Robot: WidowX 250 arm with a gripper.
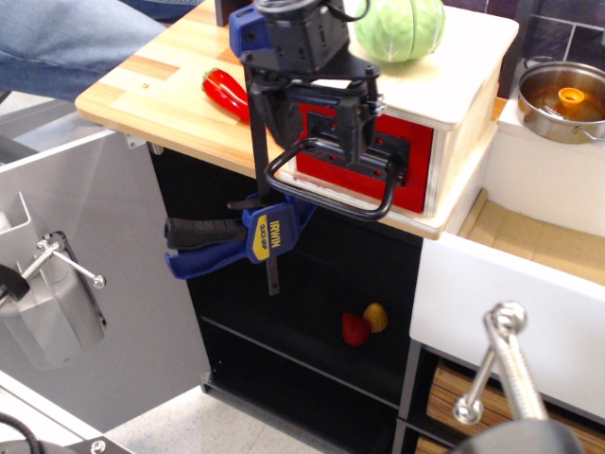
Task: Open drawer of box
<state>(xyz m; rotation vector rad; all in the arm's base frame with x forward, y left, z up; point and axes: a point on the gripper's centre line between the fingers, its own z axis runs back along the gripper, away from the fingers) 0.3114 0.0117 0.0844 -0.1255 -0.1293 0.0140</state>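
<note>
The pale cream box point(465, 59) stands on the wooden counter. Its red drawer front point(412, 176) faces me, and the black loop handle point(331, 192) hangs out in front of it. My black gripper point(308, 130) hangs down in front of the left half of the drawer, just above the handle loop. Its fingers point(348, 125) stand apart with red showing between them, and they hold nothing. The gripper body hides the drawer's upper left part. I cannot tell how far out the drawer is.
A green cabbage point(402, 26) sits on the box. A red pepper point(225, 92) lies on the counter point(156, 99). A blue bar clamp point(253, 232) grips the counter edge. A pot point(560, 99) stands at the right, above the white cabinet drawer point(510, 288) with its metal handle point(501, 364).
</note>
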